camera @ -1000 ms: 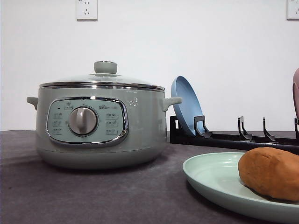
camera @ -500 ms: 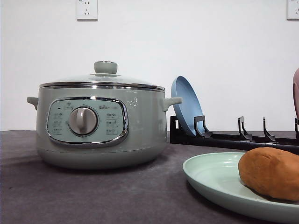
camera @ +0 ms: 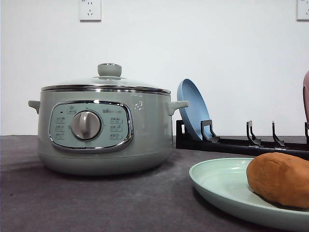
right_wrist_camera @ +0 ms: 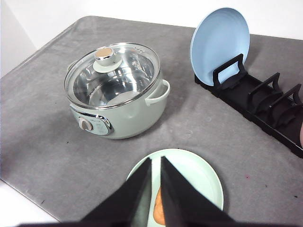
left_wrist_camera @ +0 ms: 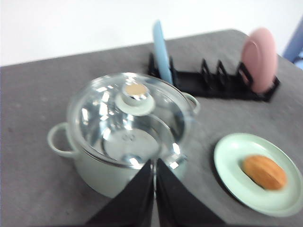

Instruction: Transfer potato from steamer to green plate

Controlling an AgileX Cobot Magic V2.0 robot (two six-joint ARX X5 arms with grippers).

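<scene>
Potato [camera: 281,179]: lying on the green plate [camera: 217,182], toward its right side in the front view.
Steamer [camera: 104,125]: sitting lidded on the grey surface [camera: 96,203], left of the plate; the wrist views are showing an empty bowl through the glass lid [left_wrist_camera: 129,113].
Left hand [left_wrist_camera: 155,189]: hanging above the steamer's near edge, fingers pressed together, gripping nothing.
Right hand [right_wrist_camera: 155,189]: hovering over the plate, fingers nearly together, empty, partly covering the potato.
Rack [right_wrist_camera: 258,101]: holding a blue plate [right_wrist_camera: 219,38]; the left wrist view is also showing a pink plate [left_wrist_camera: 259,59].
</scene>
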